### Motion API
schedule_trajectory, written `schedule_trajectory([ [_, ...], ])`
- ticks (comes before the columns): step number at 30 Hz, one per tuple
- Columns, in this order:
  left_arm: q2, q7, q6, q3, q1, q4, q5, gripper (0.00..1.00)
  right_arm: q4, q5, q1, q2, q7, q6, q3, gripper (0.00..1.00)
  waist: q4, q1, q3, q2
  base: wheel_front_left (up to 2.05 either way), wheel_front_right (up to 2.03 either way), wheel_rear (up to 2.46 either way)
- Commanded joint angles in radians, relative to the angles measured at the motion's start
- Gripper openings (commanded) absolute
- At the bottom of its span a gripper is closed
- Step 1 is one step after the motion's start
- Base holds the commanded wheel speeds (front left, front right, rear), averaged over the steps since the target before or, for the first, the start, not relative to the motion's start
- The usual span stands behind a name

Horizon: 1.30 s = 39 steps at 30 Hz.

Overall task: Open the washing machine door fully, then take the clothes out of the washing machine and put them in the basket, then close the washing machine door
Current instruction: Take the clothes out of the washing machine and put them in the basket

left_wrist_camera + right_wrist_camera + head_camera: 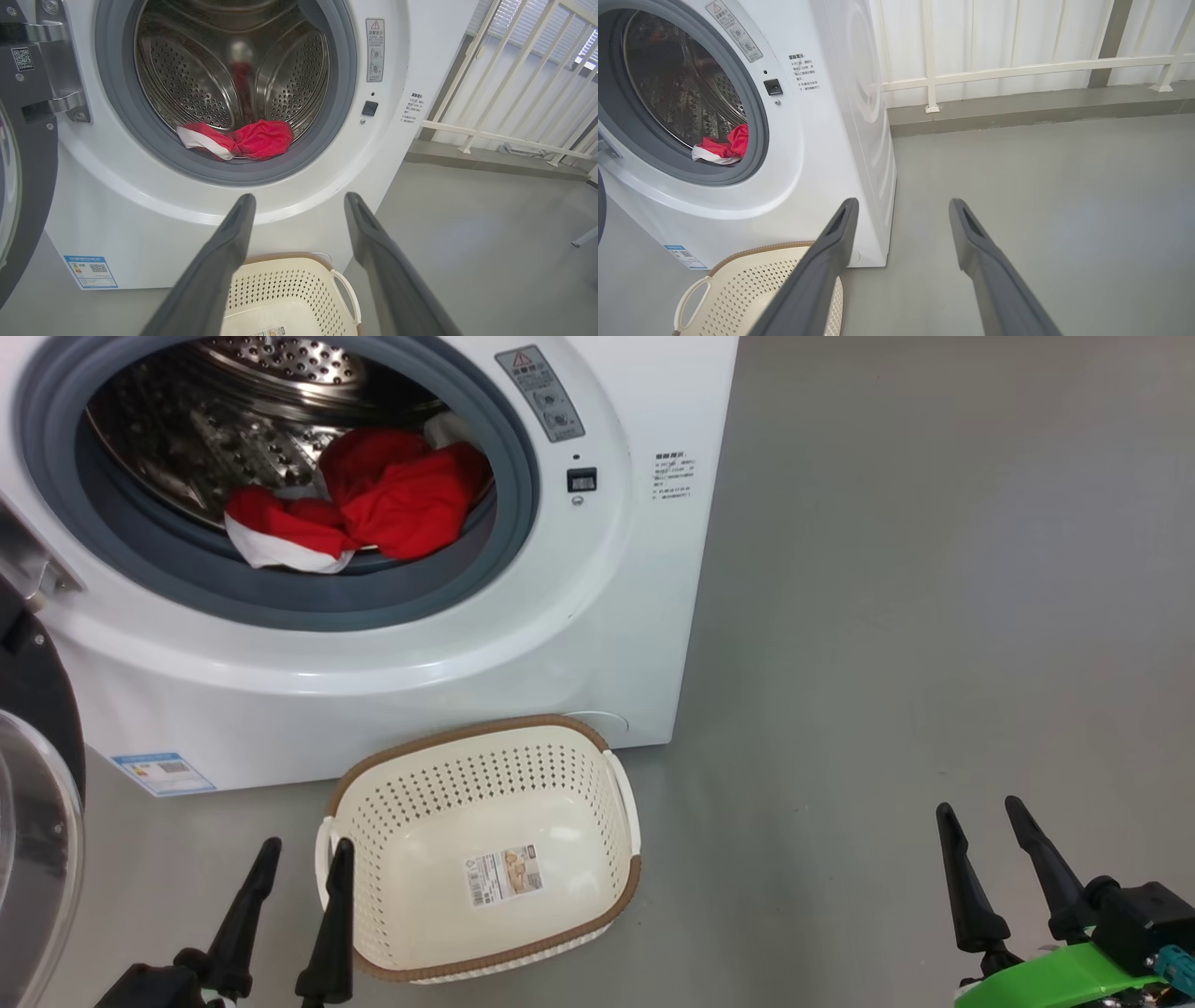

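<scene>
I am holding my left claw [308,847] low at the near left, its two dark fingers spread wide and gripping nothing, one fingertip showing in front of the basket's [467,732] left handle. My right claw [978,805] is hovering over the grey floor [934,616] well off to the right, equally wide and empty. The basket is sitting on the floor just in front of the washing machine [607,616], a label stuck on its bottom. At my left the door [37,691] is standing swung open. Farther in, the red clothes [401,499] with a white patch are lying at the front lip of the steel drum, touching the grey seal.
</scene>
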Motion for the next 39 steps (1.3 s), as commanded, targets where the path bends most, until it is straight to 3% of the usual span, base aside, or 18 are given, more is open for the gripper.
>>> schedule_trajectory([
  [1, 0.015, -0.005, -0.005, 0.03, -0.045, -0.018, 0.0, 1.0, -0.026, -0.008, -0.038, -0.009, -0.006, 0.008, 0.029, 1.0, -0.002, 0.0, 0.01, 0.0, 0.0, 0.0, 0.0],
  [17, 0.016, -0.005, -0.005, 0.027, -0.285, 0.143, 0.106, 1.0, -0.035, -0.001, -0.105, 0.003, -0.006, 0.008, 0.052, 1.0, -0.037, 0.0, 0.141, 0.0, 0.0, 0.0, 0.0],
  [25, 0.011, -0.005, -0.005, 0.05, -0.569, 0.33, 0.194, 1.0, -0.044, 0.01, -0.173, 0.019, -0.006, 0.008, 0.066, 1.0, -0.081, 0.0, 0.265, 0.0, 0.0, 0.0, 0.0],
  [39, 0.067, -0.005, 0.002, 0.065, -1.006, 0.633, 0.251, 1.0, -0.058, 0.023, -0.259, 0.034, -0.006, 0.008, 0.079, 1.0, -0.13, 0.0, 0.425, 0.0, 0.0, 0.0, 0.0],
])
